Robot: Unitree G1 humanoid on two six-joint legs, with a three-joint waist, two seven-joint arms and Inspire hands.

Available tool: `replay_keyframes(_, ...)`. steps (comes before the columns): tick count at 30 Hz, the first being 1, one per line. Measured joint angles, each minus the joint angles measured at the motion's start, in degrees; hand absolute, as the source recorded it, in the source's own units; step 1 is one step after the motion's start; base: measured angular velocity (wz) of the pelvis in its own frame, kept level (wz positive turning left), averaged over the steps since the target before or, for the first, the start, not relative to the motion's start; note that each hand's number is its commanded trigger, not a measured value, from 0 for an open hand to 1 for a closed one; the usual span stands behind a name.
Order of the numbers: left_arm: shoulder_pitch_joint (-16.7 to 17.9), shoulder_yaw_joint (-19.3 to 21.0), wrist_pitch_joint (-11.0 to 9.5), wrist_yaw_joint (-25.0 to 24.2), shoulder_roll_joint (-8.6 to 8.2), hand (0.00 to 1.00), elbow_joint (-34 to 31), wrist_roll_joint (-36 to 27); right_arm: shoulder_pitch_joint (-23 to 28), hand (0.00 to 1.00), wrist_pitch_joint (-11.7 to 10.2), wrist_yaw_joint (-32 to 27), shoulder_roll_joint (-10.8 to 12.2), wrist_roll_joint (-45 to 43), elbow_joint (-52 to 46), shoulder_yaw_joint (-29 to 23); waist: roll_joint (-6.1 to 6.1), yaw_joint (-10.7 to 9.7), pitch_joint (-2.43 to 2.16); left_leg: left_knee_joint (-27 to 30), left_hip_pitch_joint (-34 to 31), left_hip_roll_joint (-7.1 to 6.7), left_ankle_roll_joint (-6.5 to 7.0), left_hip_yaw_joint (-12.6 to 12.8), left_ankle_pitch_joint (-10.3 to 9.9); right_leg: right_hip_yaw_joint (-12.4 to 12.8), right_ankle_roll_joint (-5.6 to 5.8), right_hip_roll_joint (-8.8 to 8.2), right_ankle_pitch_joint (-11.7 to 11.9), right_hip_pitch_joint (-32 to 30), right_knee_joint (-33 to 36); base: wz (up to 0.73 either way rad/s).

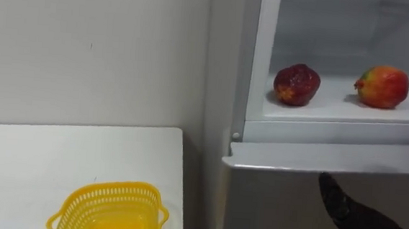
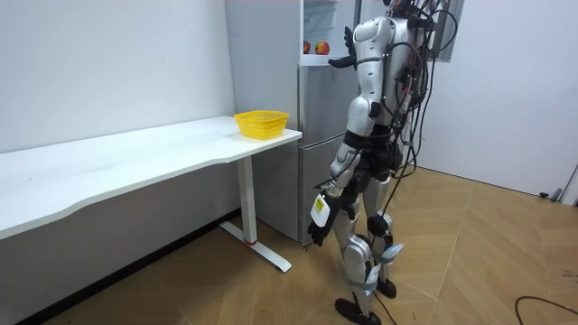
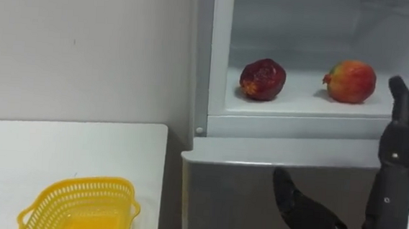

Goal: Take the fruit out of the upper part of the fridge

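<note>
Two big things frame the reach: the tall white fridge (image 1: 331, 158), its upper compartment open just ahead of the right hand (image 3: 392, 164), and the white table (image 1: 43, 154) off to that hand's left, bearing a yellow plastic mesh basket (image 1: 82, 205). The right hand is raised, fingers (image 3: 396, 128) straight and thumb spread, holding nothing; the left hand (image 2: 314, 233) hangs at its side. On the shelf (image 3: 299, 99) beyond the fingertips sit a red-and-yellow round fruit (image 3: 351, 81), nearest, and a dark red round fruit (image 3: 263, 79) further left. I judge the risk is straight fingers nudging the near fruit so it rolls back or off the shelf edge. It is near-round, slightly longer across the shelf, its nub pointing left.
</note>
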Motion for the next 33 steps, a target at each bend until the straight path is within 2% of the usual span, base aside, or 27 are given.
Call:
replay_keyframes(3, -0.1, 0.0, 0.1, 0.2, 0.05, 0.0, 0.1, 0.5, -3.3, 0.0, 0.0, 0.0, -0.6, -0.1, 0.1, 0.0, -0.42, 0.0, 0.26, 0.1, 0.0, 0.0, -0.02, -0.7, 0.0, -1.3, 0.0, -0.14, 0.0, 0.6, -0.3, 0.18)
replay_keyframes(7, 0.2, 0.1, 0.2, 0.2, 0.05, 0.0, -0.2, 2.3, -5.4, 0.0, -0.6, 0.0, -1.0, 1.3, 1.3, -0.4, -1.06, 0.0, 0.17, 0.1, 0.0, -0.08, -0.13, -1.8, 0.1, -2.3, -0.06, -0.22, 0.0, 1.4, -1.1, 0.16)
replay_keyframes(9, 0.6, 0.5, 0.2, 0.1, 0.05, 0.0, -0.2, 2.3, -8.0, 0.0, -0.5, 0.6, -1.7, 3.6, 3.7, -2.2, -1.41, -0.1, 0.2, 0.3, 0.0, -0.11, -0.15, -2.4, 0.1, -2.8, -0.06, -0.28, 0.0, 1.7, -1.2, 0.11)
replay_keyframes(15, 0.5, 2.6, 0.4, 0.0, 0.12, 0.0, -0.2, 2.6, -14.0, 0.0, -0.3, 0.7, -1.8, 3.9, 6.0, -8.8, -1.99, -0.2, 0.25, 0.6, -0.2, -0.41, -0.22, -4.0, 0.2, -4.3, -0.06, -0.5, 0.0, 2.2, -2.0, 0.13)
replay_keyframes(18, 0.2, 2.6, 0.4, 0.1, 0.27, 0.0, -0.2, 2.6, -15.6, 0.0, -0.3, 0.1, -2.1, 5.5, 7.5, -9.6, -2.61, -0.1, 0.45, 1.0, -0.5, -0.46, -0.22, -4.6, 0.2, -5.1, -0.06, -0.59, 0.0, 2.2, -2.0, 0.1)
replay_keyframes(20, 0.2, 2.6, 0.7, 0.0, 0.27, 0.0, -0.2, 2.6, -15.9, 0.0, -0.3, 0.3, -2.5, 6.2, 9.2, -9.6, -2.82, 0.0, 0.41, 1.1, -0.7, -0.48, -0.22, -4.8, 0.2, -5.7, -0.06, -0.7, 0.0, 2.2, -1.9, 0.1)
replay_keyframes(28, 0.2, 3.0, 2.4, -2.0, 0.42, 0.0, -2.4, 2.7, -17.9, 0.0, 1.3, 1.3, -2.6, 8.5, 14.0, -9.6, -2.71, 1.3, 0.45, 1.4, -1.5, -0.53, -0.22, -5.0, 0.2, -6.1, -0.05, -0.8, 0.0, 1.9, -1.7, 0.01)
replay_keyframes(31, 0.0, 3.1, 3.0, -2.7, 0.58, 0.0, -2.6, 2.9, -22.4, 0.0, 1.8, 1.7, -3.2, 12.4, 20.2, -9.5, -2.83, 1.4, 0.47, 1.6, -1.4, -0.54, -0.22, -5.1, 0.2, -6.1, -0.06, -0.83, 0.0, 2.0, -1.6, 0.0)
replay_keyframes(33, 0.0, 3.1, 3.8, -3.6, 0.8, 0.0, -4.1, 5.0, -24.6, 0.0, 4.1, 2.6, -4.6, 14.9, 23.9, -9.5, -3.13, 2.1, 0.53, 1.8, -1.4, -0.56, -0.22, -5.1, 0.2, -6.2, -0.06, -0.85, 0.0, 1.7, -1.5, 0.0)
